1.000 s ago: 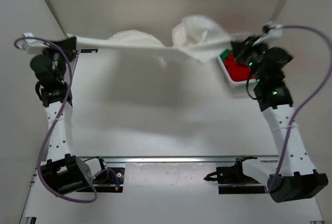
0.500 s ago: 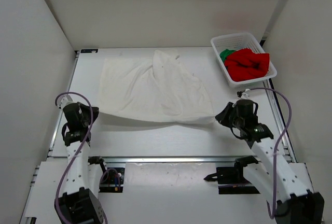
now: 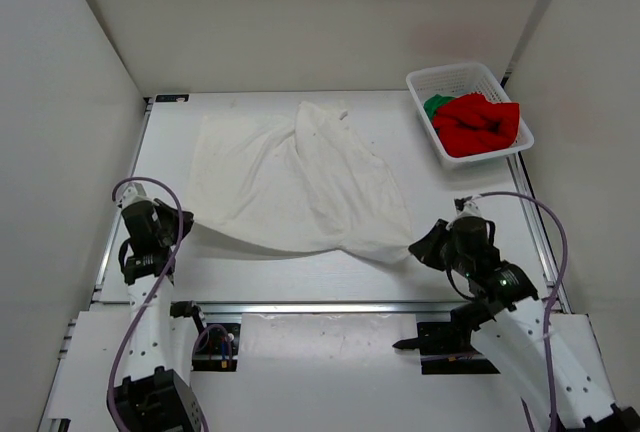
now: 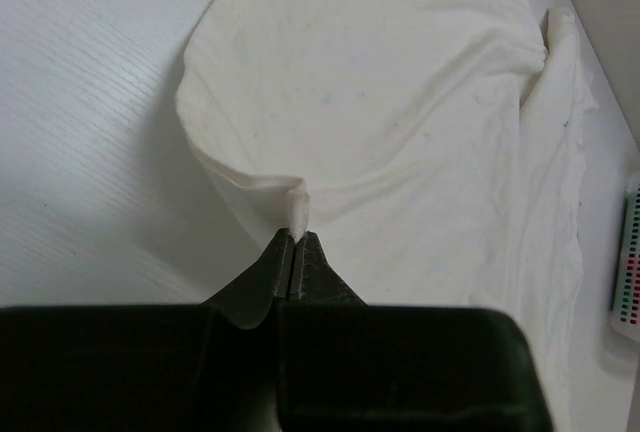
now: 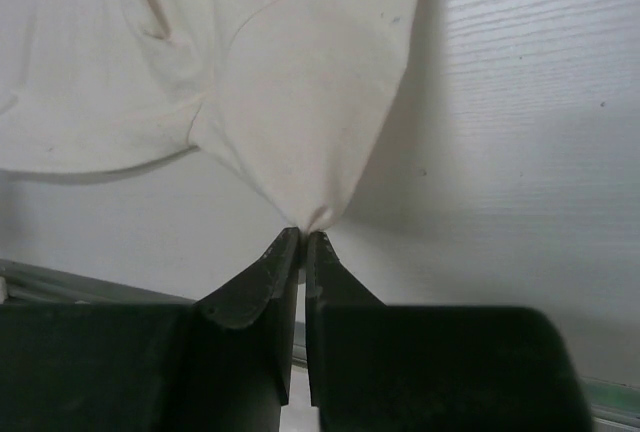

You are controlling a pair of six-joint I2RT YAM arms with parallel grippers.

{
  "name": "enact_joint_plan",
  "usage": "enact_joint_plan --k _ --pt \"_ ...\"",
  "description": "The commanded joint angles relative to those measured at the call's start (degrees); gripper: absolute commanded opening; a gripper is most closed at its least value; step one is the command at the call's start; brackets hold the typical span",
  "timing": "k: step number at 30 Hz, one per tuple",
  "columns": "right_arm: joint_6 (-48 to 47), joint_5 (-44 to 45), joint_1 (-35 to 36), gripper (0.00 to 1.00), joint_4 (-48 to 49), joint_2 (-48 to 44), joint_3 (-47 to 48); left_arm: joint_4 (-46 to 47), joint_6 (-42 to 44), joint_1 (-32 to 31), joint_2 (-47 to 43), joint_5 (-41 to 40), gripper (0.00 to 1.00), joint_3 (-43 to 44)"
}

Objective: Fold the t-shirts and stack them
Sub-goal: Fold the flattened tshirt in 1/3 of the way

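White shirt [image 3: 300, 177]: up close, left gripper [image 4: 296, 242] and right gripper [image 5: 303, 242] pinch it tight. From above, one basket [image 3: 450, 69] beside it holds one red shirt [image 3: 482, 122], one green shirt [image 3: 436, 105].

cream t-shirt [image 3: 300, 182], red t-shirt [image 3: 480, 122], green t-shirt [image 3: 435, 106]
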Motion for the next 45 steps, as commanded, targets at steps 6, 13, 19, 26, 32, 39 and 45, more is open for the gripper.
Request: enact_joint_plan --k 6,13,19,26,32,39,45 --pt "-8.88 -2.88 -5.18 0.00 18.17 33.36 14.66 7.41 -6.73 4.64 5.86 2.20 0.00 0.74" --pt "-12.84 -6.92 -7.04 0.00 20.21 58.26 38.82 16.64 -12.99 2.45 18.60 -0.95 0.00 2.84" --pt "-14.60 -9.12 -8.70 0.00 15.37 78.22 61.34 20.70 -14.57 2.28 34.66 -2.36 0.00 8.64" --pt "-17.59 -8.95 -7.83 0.00 3.43 99.30 87.60 20.35 -13.34 3.06 46.98 -2.98 0.00 17.86" --pt "-18.82 -10.35 -8.71 0.04 -5.80 109.25 103.10 20.71 -12.47 1.22 53.58 -1.13 0.09 23.84" --pt "-21.98 -10.62 -10.11 0.39 -12.40 107.25 110.59 20.53 -12.73 3.33 47.97 0.01 0.49 22.71" --pt "-22.79 -8.24 -11.33 0.32 0.05 84.34 76.51 20.59 -12.28 4.38 38.23 3.69 0.37 10.43"
